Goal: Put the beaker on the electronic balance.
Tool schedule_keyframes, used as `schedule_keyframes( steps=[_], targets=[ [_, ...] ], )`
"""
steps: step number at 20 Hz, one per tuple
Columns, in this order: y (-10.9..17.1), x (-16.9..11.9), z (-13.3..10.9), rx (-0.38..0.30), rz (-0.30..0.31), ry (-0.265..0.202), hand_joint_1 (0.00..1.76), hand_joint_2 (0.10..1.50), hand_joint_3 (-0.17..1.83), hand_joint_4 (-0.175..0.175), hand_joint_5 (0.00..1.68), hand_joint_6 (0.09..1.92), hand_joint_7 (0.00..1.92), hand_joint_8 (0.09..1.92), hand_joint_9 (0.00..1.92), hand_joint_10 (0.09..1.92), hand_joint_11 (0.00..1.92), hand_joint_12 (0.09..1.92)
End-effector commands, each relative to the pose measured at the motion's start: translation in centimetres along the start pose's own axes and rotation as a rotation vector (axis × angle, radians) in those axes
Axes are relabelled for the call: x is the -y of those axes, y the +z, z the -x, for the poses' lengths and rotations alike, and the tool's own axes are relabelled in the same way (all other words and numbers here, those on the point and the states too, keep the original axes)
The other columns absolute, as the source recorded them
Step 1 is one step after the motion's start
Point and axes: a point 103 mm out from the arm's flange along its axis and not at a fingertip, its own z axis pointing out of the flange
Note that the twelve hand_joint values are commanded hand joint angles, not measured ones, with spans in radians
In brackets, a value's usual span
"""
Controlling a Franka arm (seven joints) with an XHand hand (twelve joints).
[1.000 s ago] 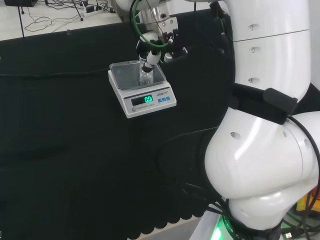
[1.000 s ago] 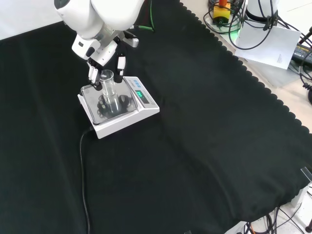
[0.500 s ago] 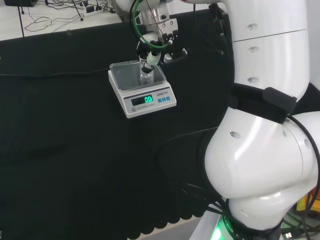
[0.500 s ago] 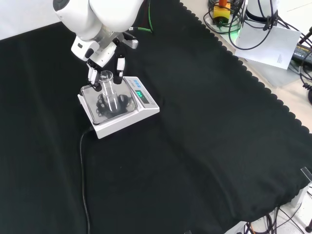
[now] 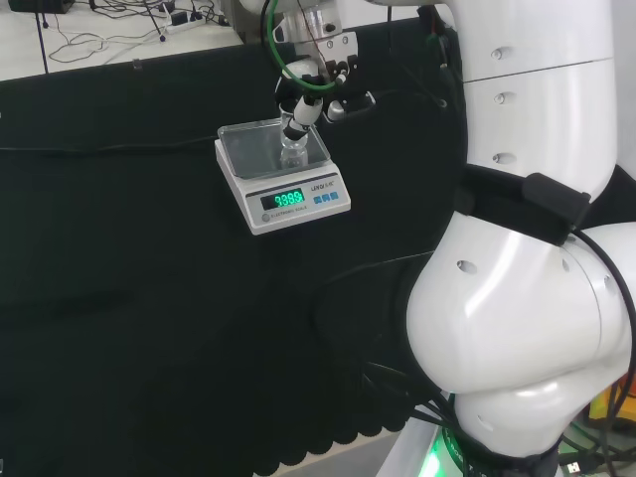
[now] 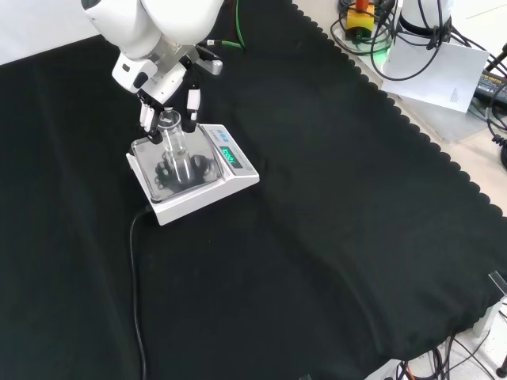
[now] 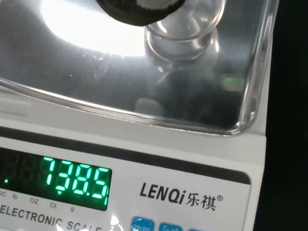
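The clear glass beaker (image 6: 176,150) stands upright on the steel pan of the white electronic balance (image 6: 200,192). The hand (image 6: 164,79) hangs just above it, open, with its fingers (image 6: 192,103) reaching down on either side of the beaker's rim and a gap showing between them. In the head view the hand (image 5: 313,75) is over the beaker (image 5: 291,154) on the balance (image 5: 298,211), whose green display is lit. The wrist view has the beaker's base (image 7: 185,33) resting on the pan of the balance (image 7: 202,154), with a black fingertip (image 7: 139,9) close before it.
The balance's black cable (image 6: 135,269) runs toward the front edge of the cloth. White arm links (image 5: 527,298) stand at the right of the head view. Cables and gear (image 6: 372,32) lie beyond the cloth's scalloped edge.
The hand has stayed just above the beaker. The balance's display has gone from a short zero reading to a longer number. The beaker has stayed on the pan.
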Motion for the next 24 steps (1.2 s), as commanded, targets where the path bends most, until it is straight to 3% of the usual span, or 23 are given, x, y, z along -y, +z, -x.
schedule_keyframes(
  steps=[1,11,13,14,15,17,20,24],
  targets=[
    [0.55,-0.40,-0.27,0.006,-0.013,0.003,1.09,1.15,0.00,-0.075,0.91,1.12,1.01,0.79,1.35,0.44,1.51,0.63],
    [1.04,-0.63,-0.48,0.013,-0.011,0.002,1.11,1.14,0.00,-0.101,0.93,1.08,1.05,0.76,1.36,0.41,1.49,0.62],
    [0.91,-0.64,-0.58,0.014,-0.015,0.002,1.09,1.13,-0.01,-0.038,0.96,1.04,1.05,0.76,1.38,0.40,1.52,0.63],
    [0.87,-0.61,-0.60,0.016,-0.016,0.002,1.04,1.09,-0.03,-0.073,0.94,0.96,1.04,0.76,1.39,0.39,1.52,0.62],
    [0.87,-0.59,-0.63,0.022,-0.018,0.003,0.99,1.04,-0.06,-0.108,0.90,0.90,1.02,0.75,1.39,0.38,1.52,0.62],
    [0.89,-0.53,-0.69,0.049,-0.015,0.005,0.89,0.96,-0.12,-0.131,0.76,0.90,0.97,0.77,1.37,0.35,1.50,0.63],
    [0.61,-0.31,-0.66,0.061,0.000,0.011,0.75,0.89,-0.17,-0.119,0.46,1.00,0.83,0.82,1.31,0.35,1.46,0.67],
    [0.37,0.00,-0.53,0.083,0.010,0.028,0.65,0.85,-0.17,-0.090,0.32,0.87,0.62,0.85,1.04,0.47,1.36,0.79]
  ],
)
